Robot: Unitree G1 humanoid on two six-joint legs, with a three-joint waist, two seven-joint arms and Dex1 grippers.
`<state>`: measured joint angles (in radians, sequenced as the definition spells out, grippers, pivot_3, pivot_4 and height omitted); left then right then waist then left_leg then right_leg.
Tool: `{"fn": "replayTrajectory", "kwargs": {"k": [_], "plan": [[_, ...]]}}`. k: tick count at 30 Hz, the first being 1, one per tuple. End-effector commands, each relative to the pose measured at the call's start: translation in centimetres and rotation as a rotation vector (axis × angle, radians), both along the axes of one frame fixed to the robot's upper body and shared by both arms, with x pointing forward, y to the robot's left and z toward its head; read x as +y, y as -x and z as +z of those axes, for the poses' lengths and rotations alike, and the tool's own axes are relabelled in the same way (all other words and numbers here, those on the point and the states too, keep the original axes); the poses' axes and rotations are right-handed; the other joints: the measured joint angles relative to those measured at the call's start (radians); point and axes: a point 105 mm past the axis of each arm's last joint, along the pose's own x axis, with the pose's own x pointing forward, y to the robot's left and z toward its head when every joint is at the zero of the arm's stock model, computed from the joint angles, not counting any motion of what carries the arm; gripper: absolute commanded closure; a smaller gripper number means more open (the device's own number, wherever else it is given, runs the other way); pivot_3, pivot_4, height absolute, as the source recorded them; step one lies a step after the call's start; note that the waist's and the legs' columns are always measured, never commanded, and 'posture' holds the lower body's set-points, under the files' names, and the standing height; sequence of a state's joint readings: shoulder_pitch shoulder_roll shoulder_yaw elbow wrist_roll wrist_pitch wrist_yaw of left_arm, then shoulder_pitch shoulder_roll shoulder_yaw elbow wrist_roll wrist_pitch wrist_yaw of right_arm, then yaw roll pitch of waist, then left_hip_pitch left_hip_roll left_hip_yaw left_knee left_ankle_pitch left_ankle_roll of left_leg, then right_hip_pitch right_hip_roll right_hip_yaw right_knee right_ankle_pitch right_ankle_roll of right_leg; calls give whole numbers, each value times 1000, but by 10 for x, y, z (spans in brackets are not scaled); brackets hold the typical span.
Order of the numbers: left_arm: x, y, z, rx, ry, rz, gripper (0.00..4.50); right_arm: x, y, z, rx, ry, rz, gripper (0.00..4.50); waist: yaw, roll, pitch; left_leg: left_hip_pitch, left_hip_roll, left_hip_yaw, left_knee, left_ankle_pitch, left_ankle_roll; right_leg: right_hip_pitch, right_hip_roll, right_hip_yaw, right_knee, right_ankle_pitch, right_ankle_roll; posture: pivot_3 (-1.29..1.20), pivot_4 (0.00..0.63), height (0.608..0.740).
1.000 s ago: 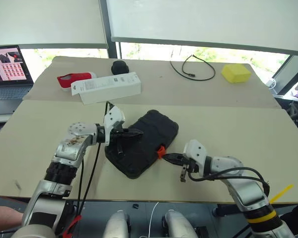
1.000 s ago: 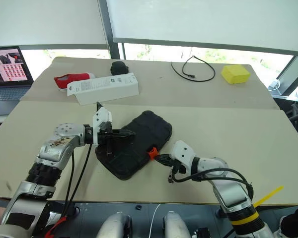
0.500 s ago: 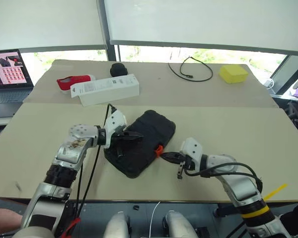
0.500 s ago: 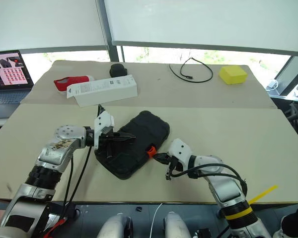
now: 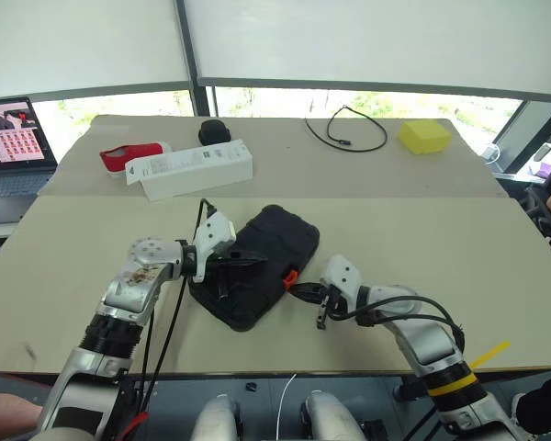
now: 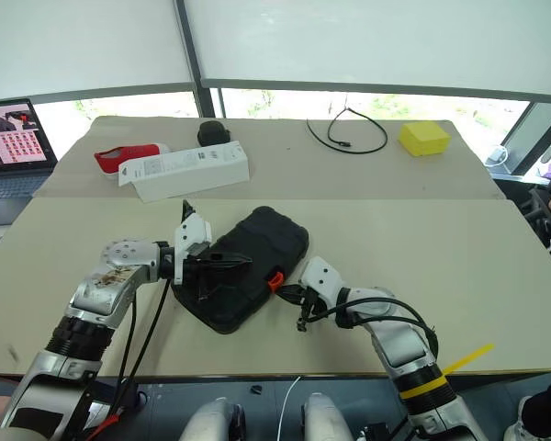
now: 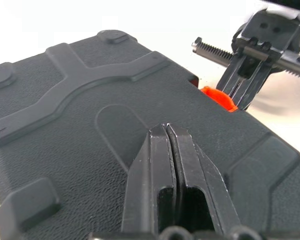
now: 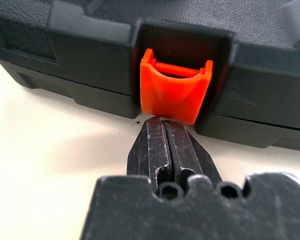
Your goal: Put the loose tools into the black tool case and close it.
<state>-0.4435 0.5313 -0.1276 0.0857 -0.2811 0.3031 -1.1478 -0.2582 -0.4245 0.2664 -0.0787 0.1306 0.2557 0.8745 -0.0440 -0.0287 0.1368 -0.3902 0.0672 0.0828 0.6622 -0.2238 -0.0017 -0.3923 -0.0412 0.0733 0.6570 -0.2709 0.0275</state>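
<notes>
since a second ago the right gripper [image 8: 162,131] has edged in toward the orange latch [image 8: 173,94] of the black tool case [image 5: 257,264]; its jaws are clenched empty, tips just at the latch's lower edge. the case lies closed near the middle of the front desk [image 5: 64,266], skewed. left gripper [image 7: 166,134] sits over the ribbed lid, jaws pressed together, holding nothing. behind, on the far desk, lie a white carton [image 5: 189,168], a red object [image 5: 130,153], a round black object [image 5: 213,131], a cable [image 5: 344,130] and a yellow block [image 5: 422,136].
</notes>
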Motion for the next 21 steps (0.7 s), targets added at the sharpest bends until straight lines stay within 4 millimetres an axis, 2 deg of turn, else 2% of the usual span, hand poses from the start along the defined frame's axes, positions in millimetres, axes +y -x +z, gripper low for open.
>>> {"fn": "replayTrajectory", "kwargs": {"k": [1,3,4,5,6,7,9,12,13,18,21], "plan": [[23,12,-6,36,109,60,3783,-16,12,37,-95,-69,39,3921,-1,0,0,-1,0,0,-1,0,0,-1,0,1,0,0,-1,0,150,740],[43,17,4,-15,108,103,3143,-30,18,41,-100,-71,26,3407,-1,0,0,-1,0,0,-3,-1,0,-1,0,0,0,1,-4,0,150,740],[60,21,9,-44,102,152,2689,-41,22,42,-106,-53,17,2981,-2,0,0,-1,0,0,-4,-1,0,-2,0,0,-1,1,-4,0,150,740],[70,24,13,-64,97,186,2362,-48,24,42,-110,-40,12,2665,-3,0,0,-1,0,0,-4,-1,0,-2,0,0,-1,0,-5,0,150,740],[90,27,15,-79,80,262,2077,-60,26,42,-135,-12,1,2391,-4,0,0,-1,0,0,-5,-1,-1,-3,0,0,-1,0,-6,0,150,740],[102,30,16,-88,67,313,1652,-68,27,42,-152,7,-4,1876,-4,-1,1,-1,0,0,-8,-1,-1,-3,-1,0,-2,-1,-7,0,150,740],[121,41,12,-58,30,367,1034,-81,28,42,-174,27,-4,1317,0,-3,3,-3,0,0,-9,-1,-1,-7,-2,0,-2,-2,-7,0,150,740],[162,68,-1,-70,-62,512,16,-116,24,42,-216,76,-34,273,0,-3,3,-3,0,1,-9,-1,-1,-8,-2,0,-2,-2,-6,0,150,740],[171,75,-4,-61,-84,554,0,-124,23,44,-243,85,-29,24,-1,-4,3,-3,0,2,-10,-1,-1,-8,-3,0,-3,-3,-7,0,150,740],[185,91,-12,-110,-137,622,0,-146,17,42,-238,88,-30,24,22,-11,8,-9,0,2,-12,-1,-1,-11,-4,-3,-9,-2,-8,0,150,740],[187,92,-11,-137,-133,651,0,-149,10,45,-249,74,-43,24,30,-11,8,-9,0,3,-12,-1,-1,-12,-5,-2,-10,-1,-8,0,150,740]]}}
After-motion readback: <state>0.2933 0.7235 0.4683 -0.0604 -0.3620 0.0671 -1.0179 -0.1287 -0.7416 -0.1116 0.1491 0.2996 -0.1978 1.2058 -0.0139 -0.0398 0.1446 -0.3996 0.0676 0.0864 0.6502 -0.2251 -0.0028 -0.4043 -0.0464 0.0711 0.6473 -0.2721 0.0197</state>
